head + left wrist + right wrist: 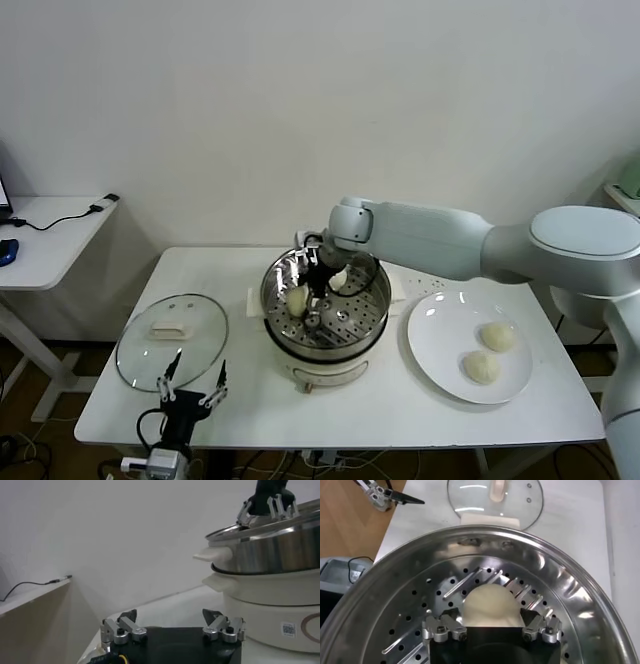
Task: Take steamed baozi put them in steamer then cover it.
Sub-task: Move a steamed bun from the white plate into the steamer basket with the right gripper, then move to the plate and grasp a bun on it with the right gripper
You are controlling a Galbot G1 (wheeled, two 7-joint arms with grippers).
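The steamer (pixel 372 318) stands mid-table; it also shows in the left wrist view (pixel 270 550) and the right wrist view (pixel 560 585). Two baozi lie on its perforated tray, one (pixel 297 298) toward the left and one (pixel 340 278) toward the back. My right gripper (pixel 312 276) reaches down into the pot, open, its jaws either side of a baozi (pixel 487 602) that rests on the tray. Two more baozi (pixel 498 336) (pixel 481 367) lie on the white plate (pixel 440 325). The glass cover (pixel 172 340) lies flat at the table's left, also seen in the right wrist view (pixel 492 500). My left gripper (pixel 198 375) waits open and empty at the front edge.
A small white side table (pixel 50 225) with a cable stands off to the left. The wall rises close behind the table. The right arm (pixel 450 240) spans from the right over the back of the table. The steamer's side handle (pixel 212 555) juts toward my left gripper (pixel 170 616).
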